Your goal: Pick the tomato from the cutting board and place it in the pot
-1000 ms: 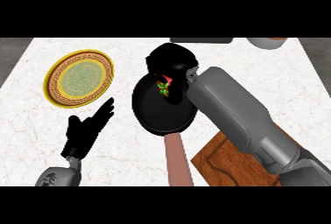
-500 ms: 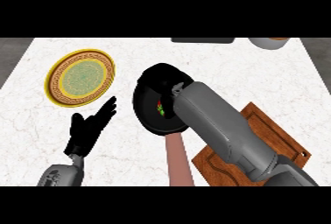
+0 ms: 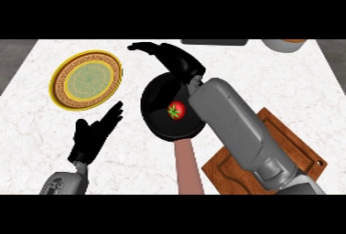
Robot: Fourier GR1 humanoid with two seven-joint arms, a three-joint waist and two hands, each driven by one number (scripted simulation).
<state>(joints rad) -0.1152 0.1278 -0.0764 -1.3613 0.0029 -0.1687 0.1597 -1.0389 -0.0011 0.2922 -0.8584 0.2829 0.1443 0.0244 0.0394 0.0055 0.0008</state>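
Right hand (image 3: 172, 57) open above pot (image 3: 157, 98); red, green-stemmed tomato (image 3: 176, 110) lies inside.

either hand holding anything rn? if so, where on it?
Nothing held. Tomato lies in the pot; right hand is open beyond the pot's far rim, left hand open on the counter side.

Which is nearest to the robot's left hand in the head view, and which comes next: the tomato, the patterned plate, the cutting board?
From the left hand:
1. Patterned plate, just above it, upper left.
2. Tomato, to its right, inside the black pot.
3. Cutting board, farthest, at the lower right.
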